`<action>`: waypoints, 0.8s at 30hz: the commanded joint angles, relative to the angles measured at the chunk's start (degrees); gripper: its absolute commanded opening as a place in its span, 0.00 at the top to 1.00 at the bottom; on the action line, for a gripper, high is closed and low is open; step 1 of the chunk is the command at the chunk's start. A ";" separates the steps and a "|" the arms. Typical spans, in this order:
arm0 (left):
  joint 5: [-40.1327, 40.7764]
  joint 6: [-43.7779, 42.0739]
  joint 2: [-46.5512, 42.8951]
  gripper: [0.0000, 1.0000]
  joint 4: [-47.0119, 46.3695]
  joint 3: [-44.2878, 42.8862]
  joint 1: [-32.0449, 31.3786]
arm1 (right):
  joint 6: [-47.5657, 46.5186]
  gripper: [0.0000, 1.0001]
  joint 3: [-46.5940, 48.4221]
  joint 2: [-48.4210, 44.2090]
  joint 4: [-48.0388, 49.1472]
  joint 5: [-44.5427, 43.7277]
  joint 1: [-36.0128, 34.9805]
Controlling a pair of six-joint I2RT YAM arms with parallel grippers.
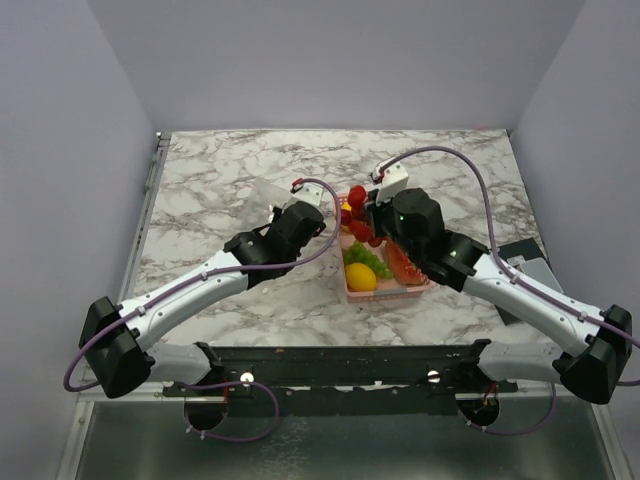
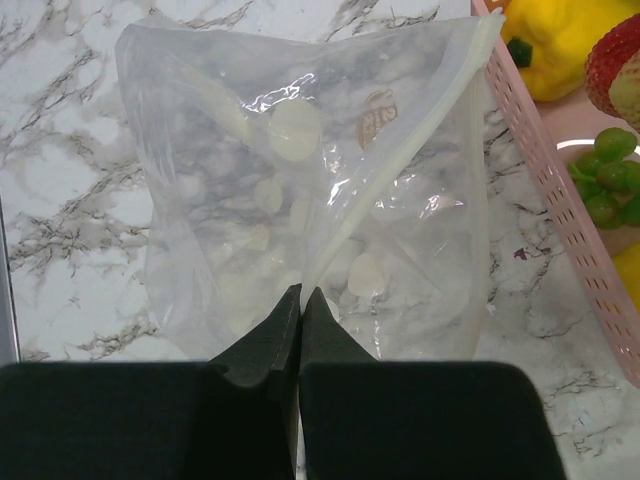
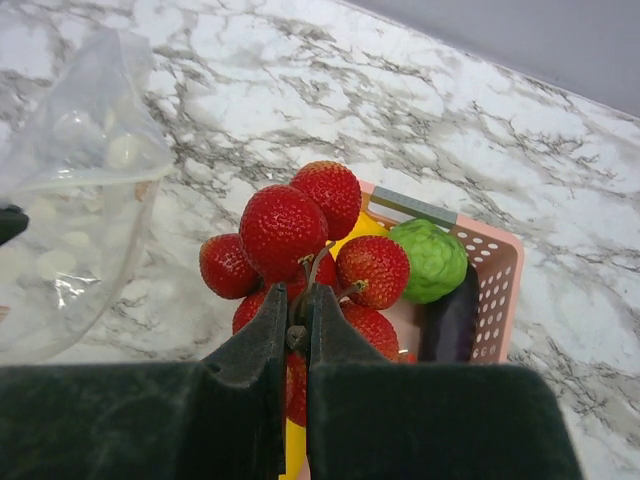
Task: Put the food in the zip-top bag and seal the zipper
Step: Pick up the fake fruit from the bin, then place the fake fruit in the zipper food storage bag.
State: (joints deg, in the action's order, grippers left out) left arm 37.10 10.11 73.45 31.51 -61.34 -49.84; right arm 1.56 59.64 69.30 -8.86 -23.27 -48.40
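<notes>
My right fingers (image 3: pixel 297 312) are pinched almost shut on the thin stem of the red berry cluster (image 3: pixel 290 225), holding it above the far-left corner of the pink basket (image 3: pixel 500 275). The green fruit (image 3: pixel 430 260) and eggplant (image 3: pixel 450 320) sit below in it. My left fingers (image 2: pixel 300 310) are clamped tight on the near edge of the zip-top bag (image 2: pixel 230 170), which hangs from them just left of the basket.

My main worry is the stem grip: it's slender, so the cluster could swing or slip out on the way across. The bag is held at one point only, and I can't tell how far its mouth gapes. A broad cluster could catch on the zipper (image 2: pixel 410 138) and fold the mouth shut, or shove the light plastic aside.
</notes>
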 commanded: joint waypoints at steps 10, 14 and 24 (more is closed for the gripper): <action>-6.39 2.18 -5.51 1.00 -2.27 -0.01 3.16 | 12.95 0.99 6.99 -6.51 -8.38 10.18 -1.14; -7.23 2.33 -6.24 1.00 -2.81 0.25 3.40 | 15.32 0.99 8.55 -6.97 -9.90 14.18 -1.55; -9.79 2.70 -7.18 1.00 -3.89 0.60 3.70 | 20.95 0.99 9.87 -5.51 -6.99 18.06 -4.06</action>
State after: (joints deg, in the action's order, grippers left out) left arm 29.85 11.88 67.99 29.52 -61.34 -46.54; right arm 19.09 67.33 63.22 -17.76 -7.60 -51.20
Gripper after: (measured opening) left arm 0.005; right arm 0.067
